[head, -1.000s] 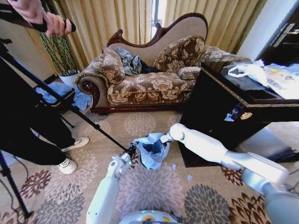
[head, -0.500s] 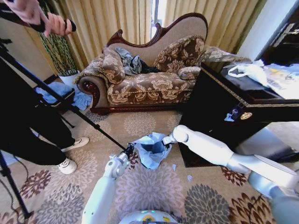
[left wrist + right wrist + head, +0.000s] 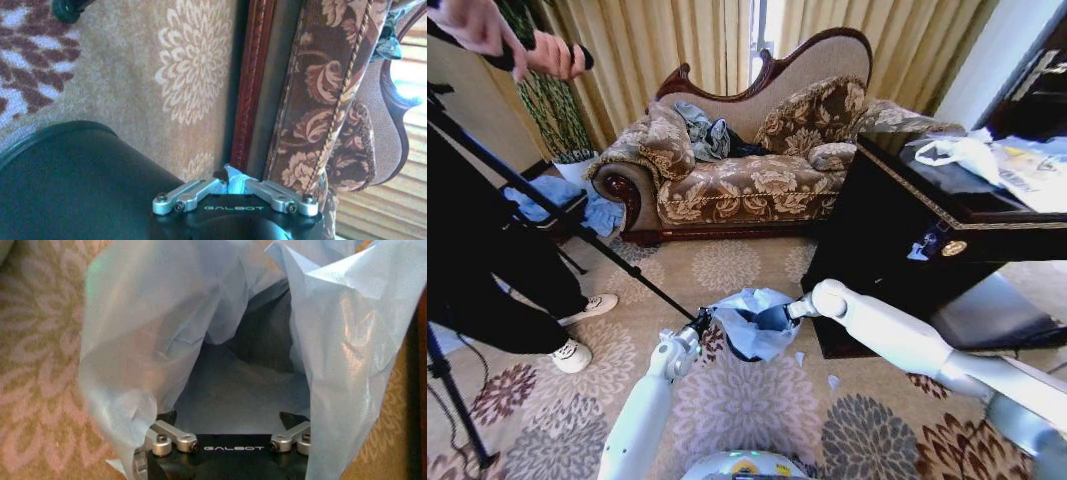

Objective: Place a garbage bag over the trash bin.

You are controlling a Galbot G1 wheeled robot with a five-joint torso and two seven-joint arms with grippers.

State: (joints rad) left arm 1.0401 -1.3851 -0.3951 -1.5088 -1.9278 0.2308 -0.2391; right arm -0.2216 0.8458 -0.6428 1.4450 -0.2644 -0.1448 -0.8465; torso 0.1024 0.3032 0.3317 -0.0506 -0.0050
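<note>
- Both my grippers are at the garbage bag's mouth: my left gripper is pinched on the left edge, my right gripper is wide open at the right edge with the bag draped around it, and since a second ago I have drawn them further apart.
- That pull has stretched the bag's already open mouth wider, and the dark mouth of the trash bin now shows inside it, so I judge the bag is going over the rim but is not yet seated all round.
- From my right wrist, pale blue plastic hangs on both sides of the black interior.
- My left wrist shows the bin's black wall beside a sliver of bag between my closed fingers.
- On the carpet the bin stands just beside the dark cabinet, which crowds my right arm; the sofa is well behind, and a tripod leg slants in near my left gripper.
</note>
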